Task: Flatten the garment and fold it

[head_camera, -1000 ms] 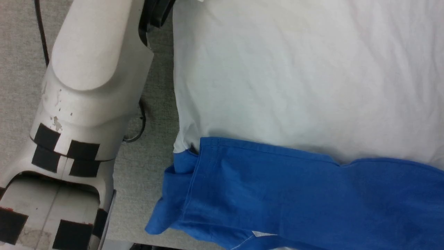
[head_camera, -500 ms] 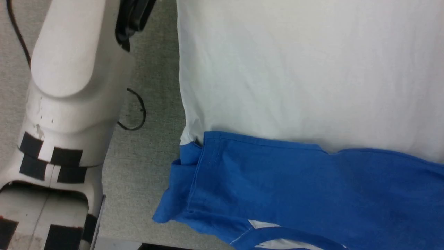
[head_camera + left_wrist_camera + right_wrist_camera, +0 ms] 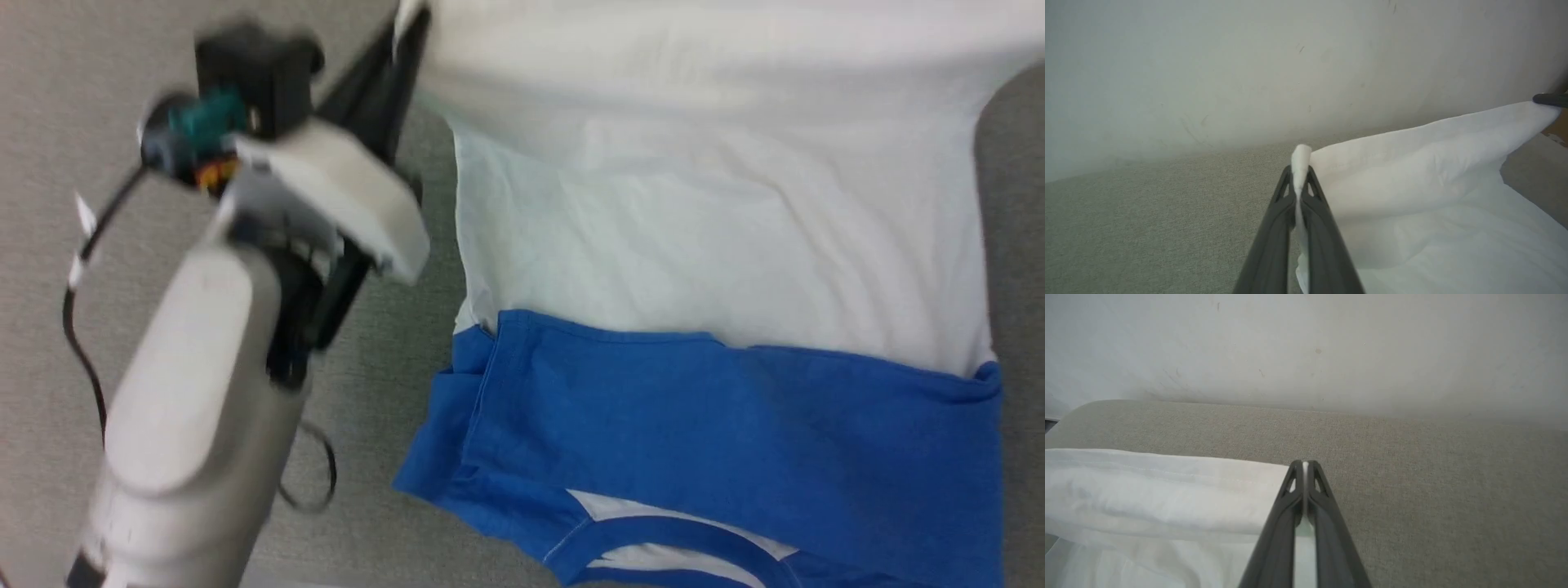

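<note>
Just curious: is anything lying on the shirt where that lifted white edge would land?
Nothing visible. The left pincer and right pincer pinch the T-shirt hem; the cloth below lies bare.

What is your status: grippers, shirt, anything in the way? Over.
Left gripper shut on garment hem corner. Right gripper shut on opposite corner. Cable loop beside garment, apart.

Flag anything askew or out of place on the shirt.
The white cotton T-shirt with royal-blue sleeves is not flat: its blue sleeve edge at the head view's lower left lies bunched and doubled over.
</note>
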You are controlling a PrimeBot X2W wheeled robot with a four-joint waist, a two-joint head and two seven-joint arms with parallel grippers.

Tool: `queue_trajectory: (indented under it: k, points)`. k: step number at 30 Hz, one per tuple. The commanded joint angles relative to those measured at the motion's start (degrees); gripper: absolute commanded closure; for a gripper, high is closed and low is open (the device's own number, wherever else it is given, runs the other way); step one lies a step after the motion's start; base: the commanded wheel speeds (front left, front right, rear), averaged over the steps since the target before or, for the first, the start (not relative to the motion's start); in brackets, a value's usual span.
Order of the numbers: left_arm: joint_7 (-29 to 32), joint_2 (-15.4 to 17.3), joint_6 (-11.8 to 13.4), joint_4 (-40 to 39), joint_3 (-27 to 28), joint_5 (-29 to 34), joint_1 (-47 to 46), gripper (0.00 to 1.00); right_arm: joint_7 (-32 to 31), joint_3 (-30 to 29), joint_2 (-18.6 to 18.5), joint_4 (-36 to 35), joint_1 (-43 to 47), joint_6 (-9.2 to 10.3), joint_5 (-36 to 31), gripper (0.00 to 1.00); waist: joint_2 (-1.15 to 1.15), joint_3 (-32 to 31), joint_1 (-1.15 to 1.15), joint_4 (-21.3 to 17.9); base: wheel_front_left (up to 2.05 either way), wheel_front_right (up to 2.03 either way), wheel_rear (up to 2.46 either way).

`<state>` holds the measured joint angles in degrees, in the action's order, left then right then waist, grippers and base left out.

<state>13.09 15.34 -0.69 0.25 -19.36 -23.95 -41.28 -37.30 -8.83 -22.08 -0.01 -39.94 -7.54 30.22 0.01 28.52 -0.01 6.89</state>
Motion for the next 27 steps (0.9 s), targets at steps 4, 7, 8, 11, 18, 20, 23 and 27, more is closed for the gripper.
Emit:
queue_trajectory:
  k: [4,7,8,11,18,20,23,27]
  points:
    - [0.9,2.5,1.4,-9.0,0.8,-2.2,11.2,1.00,-2.2,-3.1,3.2,-6.3,10.0,0.05,1.7,1.00,-0.01,-12.4,0.01,0.4,0.00,0.00,0.00]
    - [1.1,3.7,2.1,-14.6,1.3,-3.4,17.6,1.00,-3.7,-5.4,5.5,-11.3,16.4,0.05,2.2,1.00,-0.01,-15.0,0.01,0.8,0.00,0.00,0.00]
    - [1.1,4.1,2.1,-16.1,1.1,-3.7,19.6,1.00,-4.2,-6.2,6.5,-12.8,18.5,0.05,2.5,1.00,-0.01,-15.8,0.01,0.9,0.00,0.00,0.00]
    - [0.6,5.6,2.4,-19.5,0.4,-3.3,26.0,1.00,-5.2,-8.0,9.5,-17.2,25.0,0.05,2.8,1.00,-0.01,-17.6,0.01,0.9,0.00,0.00,0.00]
    - [-4.0,5.2,2.3,-20.1,-2.3,-3.9,37.5,1.00,-4.8,-10.4,14.7,-21.4,36.2,0.05,2.7,1.00,-0.01,-18.8,0.01,0.8,0.00,0.00,0.00]
    - [-5.8,5.0,2.3,-18.8,-3.4,-3.2,40.3,1.00,-4.2,-10.9,15.9,-21.7,39.3,0.05,3.0,1.00,-0.01,-18.8,0.01,0.9,0.00,0.00,0.00]
    - [-8.3,4.2,1.6,-15.8,-6.2,-2.2,43.6,1.00,-3.5,-11.6,17.4,-21.8,43.8,0.05,3.7,1.00,-0.01,-18.5,0.01,1.2,0.00,0.00,0.00]
    - [-12.4,2.0,1.5,-10.9,-8.1,-2.2,46.6,1.00,-2.9,-11.3,18.1,-21.1,49.4,0.05,4.2,1.00,-0.01,-18.2,0.01,1.5,0.00,0.00,0.00]
